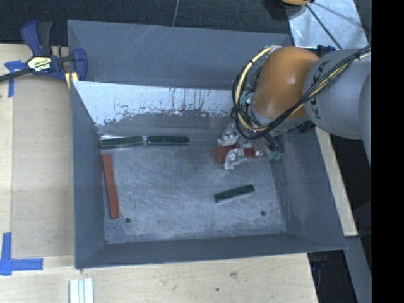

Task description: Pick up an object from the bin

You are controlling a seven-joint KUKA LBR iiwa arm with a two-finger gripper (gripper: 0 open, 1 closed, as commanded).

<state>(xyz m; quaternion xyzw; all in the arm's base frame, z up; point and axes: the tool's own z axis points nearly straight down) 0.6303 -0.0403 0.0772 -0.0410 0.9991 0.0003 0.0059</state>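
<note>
dark speckled floor (126,5) beyond, pale surface (38,169) at left

Three dark green bars (121,142) (168,140) (234,194); two red-brown bars (111,185) (219,156).

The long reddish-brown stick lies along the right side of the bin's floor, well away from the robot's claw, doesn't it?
Not quite. The camera view shows the long reddish-brown stick lying along the left side of the bin floor, not the right. It is indeed well away from the gripper, which is on the view's right, near a small dark green bar.
</note>
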